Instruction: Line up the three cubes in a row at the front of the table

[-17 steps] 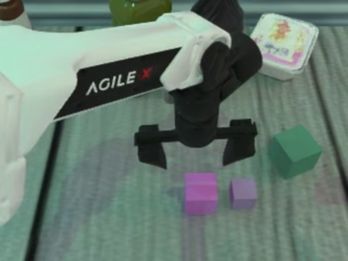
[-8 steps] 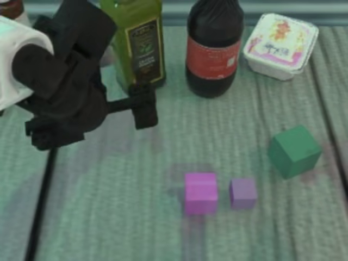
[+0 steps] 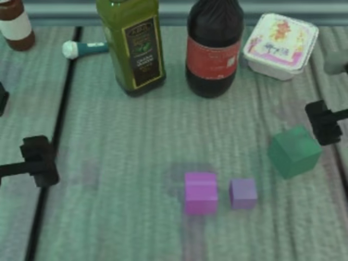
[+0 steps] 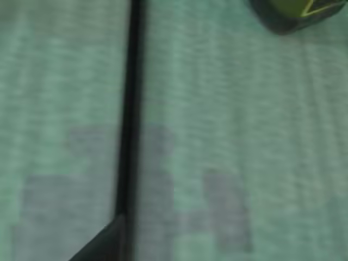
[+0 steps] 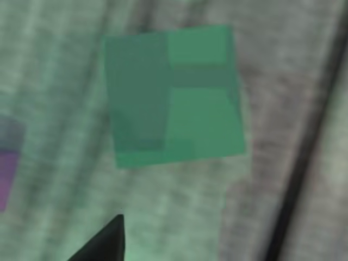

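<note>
Three cubes rest on the table (image 3: pixel 119 217). The magenta cube (image 3: pixel 200 192) and the small lavender cube (image 3: pixel 243 193) stand side by side near the front middle, a small gap between them. The larger green cube (image 3: pixel 294 151) stands farther right and back, turned at an angle. My right gripper (image 3: pixel 329 92) is open at the right edge, one dark finger (image 3: pixel 323 122) just beyond the green cube. Its wrist view shows the green cube (image 5: pixel 174 95) ahead of one fingertip (image 5: pixel 109 239). My left gripper (image 3: pixel 20 129) is open at the left edge, holding nothing.
Along the back stand an olive oil bottle (image 3: pixel 132 43), a dark bottle with a red label (image 3: pixel 213 46), a white tub (image 3: pixel 280 43) and a small brown bottle (image 3: pixel 16 24). A white-tipped teal object (image 3: pixel 84 49) lies beside the oil bottle. Dark plank gaps (image 3: pixel 54 136) run front to back.
My left arm has pulled away from above the cubes to the left edge. My right gripper has come into view beside the green cube. The cubes have not moved.
</note>
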`<act>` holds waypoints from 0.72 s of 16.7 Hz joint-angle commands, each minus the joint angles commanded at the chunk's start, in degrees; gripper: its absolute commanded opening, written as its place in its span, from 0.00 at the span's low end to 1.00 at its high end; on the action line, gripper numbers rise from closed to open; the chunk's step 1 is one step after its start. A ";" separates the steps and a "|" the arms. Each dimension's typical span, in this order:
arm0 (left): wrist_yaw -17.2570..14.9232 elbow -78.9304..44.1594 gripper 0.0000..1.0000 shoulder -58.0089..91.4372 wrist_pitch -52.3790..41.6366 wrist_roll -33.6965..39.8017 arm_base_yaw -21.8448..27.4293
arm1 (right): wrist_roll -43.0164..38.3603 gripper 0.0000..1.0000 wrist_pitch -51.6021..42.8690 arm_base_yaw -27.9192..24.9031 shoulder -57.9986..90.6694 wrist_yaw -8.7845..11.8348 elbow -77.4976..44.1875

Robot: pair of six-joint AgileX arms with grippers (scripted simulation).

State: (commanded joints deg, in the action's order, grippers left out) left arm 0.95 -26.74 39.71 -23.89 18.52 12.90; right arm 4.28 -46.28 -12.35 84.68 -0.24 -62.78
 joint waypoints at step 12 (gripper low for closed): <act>-0.95 26.74 1.00 -39.71 23.89 -18.52 -14.05 | 1.63 1.00 -16.64 -4.91 30.84 0.15 -25.67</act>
State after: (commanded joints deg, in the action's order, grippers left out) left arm 0.00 0.00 0.00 0.00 0.00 -1.15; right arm 5.92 -62.91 -17.26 115.52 -0.09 -88.44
